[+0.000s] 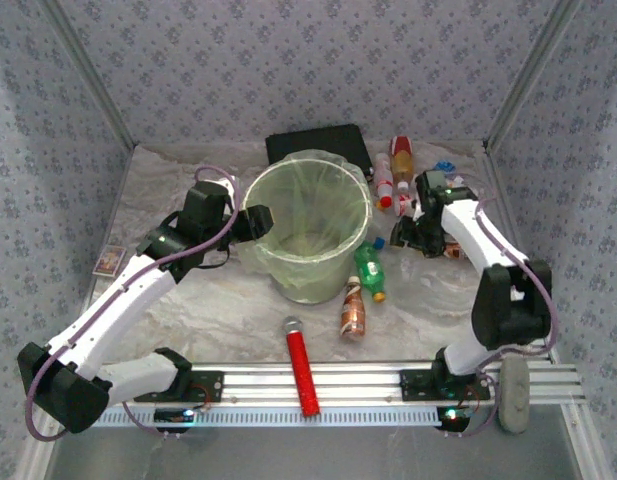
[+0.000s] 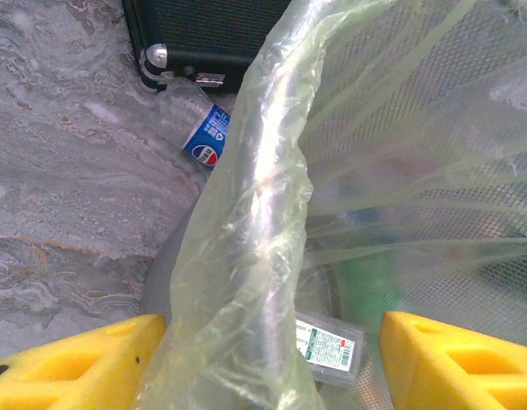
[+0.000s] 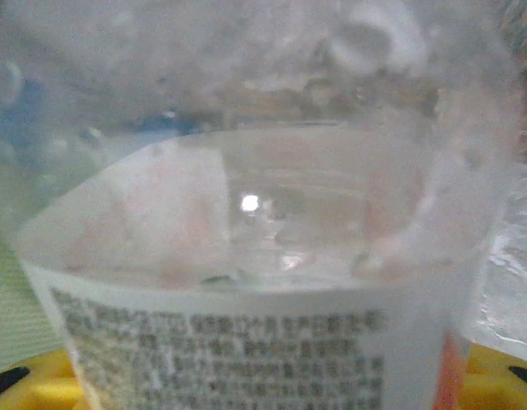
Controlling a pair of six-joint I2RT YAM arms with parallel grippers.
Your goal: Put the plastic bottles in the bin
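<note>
The bin [image 1: 288, 275], lined with a pale yellow-green bag, stands mid-table. My left gripper [image 1: 254, 222] hangs at its left rim, open, the liner's folded rim [image 2: 263, 213] running between the yellow fingers [image 2: 84, 363]. Inside the bin lie a white-labelled bottle [image 2: 330, 348] and a green one [image 2: 374, 282]. A blue-labelled bottle [image 2: 207, 141] lies outside by the black case [image 2: 212, 34]. My right gripper [image 1: 420, 232] is low among the bottles right of the bin. A clear white-labelled bottle [image 3: 246, 256] sits between its fingers [image 3: 15, 384], which look closed on it.
A green bottle [image 1: 369, 268] and a brown bottle [image 1: 352, 308] lie in front of the bin on the right. More bottles [image 1: 400, 160] lie at the back right. A red cylinder with a grey cap [image 1: 301, 365] lies near the front rail. The black case [image 1: 318, 145] sits behind the bin.
</note>
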